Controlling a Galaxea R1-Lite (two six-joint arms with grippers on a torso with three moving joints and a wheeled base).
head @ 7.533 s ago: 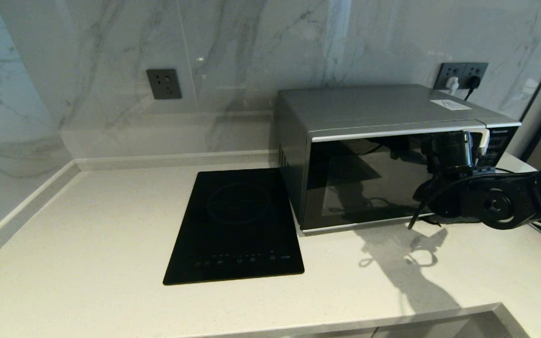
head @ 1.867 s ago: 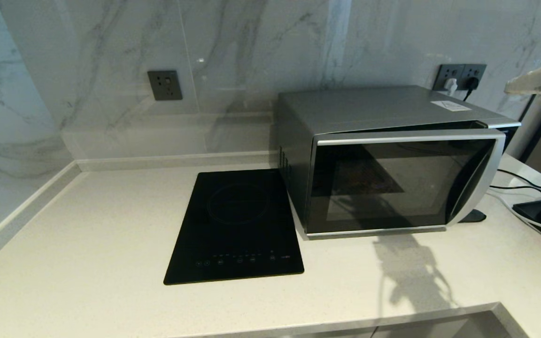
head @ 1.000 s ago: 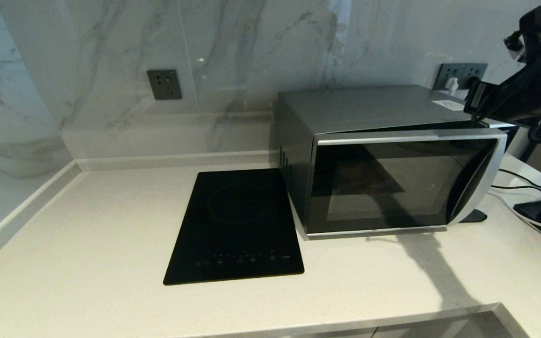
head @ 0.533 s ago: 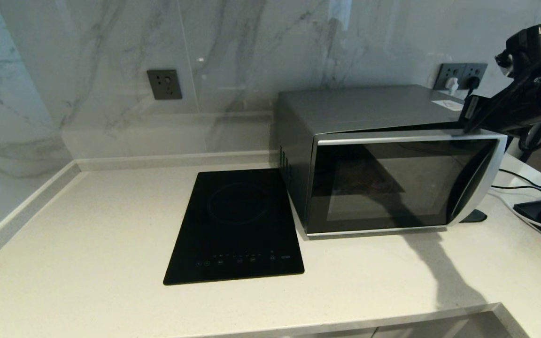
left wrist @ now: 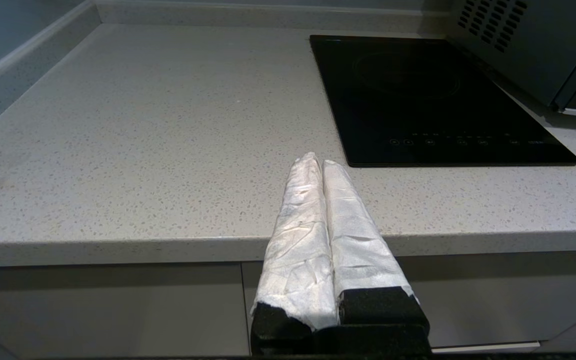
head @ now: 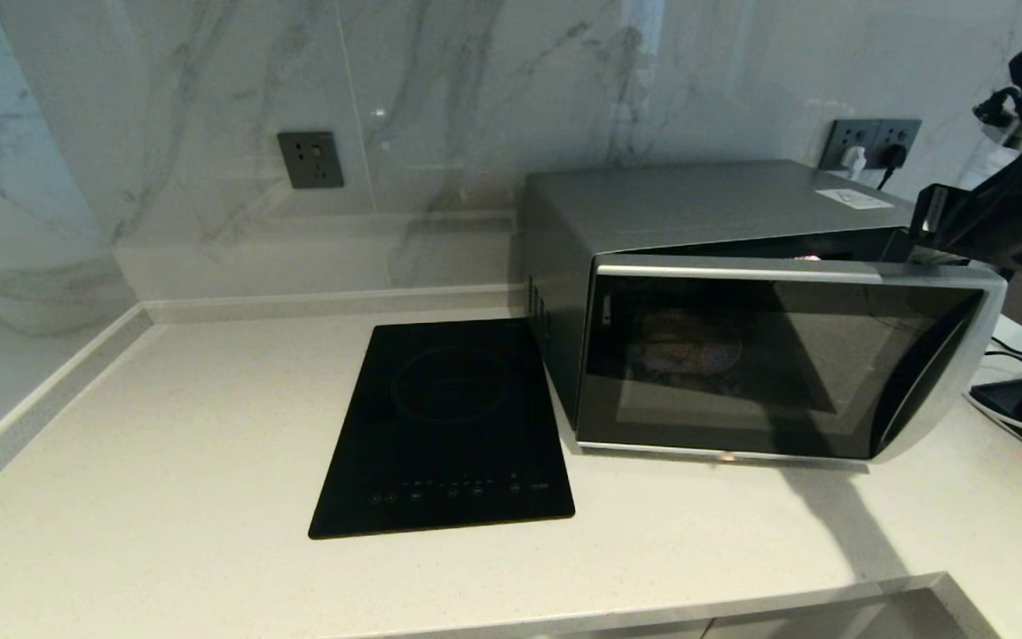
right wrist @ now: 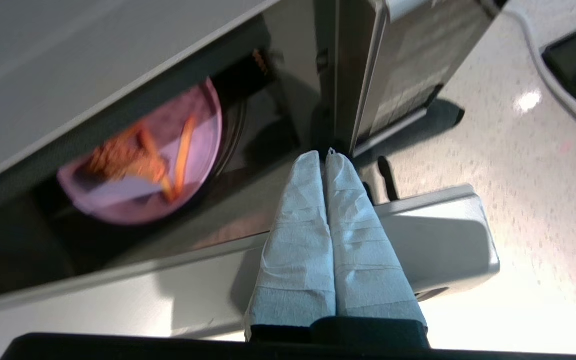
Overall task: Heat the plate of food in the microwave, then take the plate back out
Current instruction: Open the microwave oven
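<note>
Left gripper [left wrist: 318, 162]: parked off the front edge of the counter [left wrist: 143, 125], wrapped fingers pressed together, nothing between them. Idle.

Cooktop [head: 444, 426]: flat black panel just left of the microwave; not involved.

Microwave [head: 715, 204]: door [head: 777, 364] swung wider than half a second ago; its handle end now stands further out over the counter and the gap along the top is broader.

Plate of food [right wrist: 148, 155]: inside the cavity, on the turntable; lilac plate, fries and a fried piece on it.

Right gripper [right wrist: 324, 160]: above the door's free end, fingers pressed together and holding nothing, tips dipping into the gap behind the door's top edge.

Reading: closed fingers look to be hooking the door from behind and drawing it open. Judged stage: heating done, door-opening for retrieval under way, plate not yet reachable.

Head view only: overall door angle; the plate is just a dim shape through dark glass.

Right wrist view only: plate seen directly through the gap; fingertips' place behind the door.

Left wrist view only: the left gripper itself.
</note>
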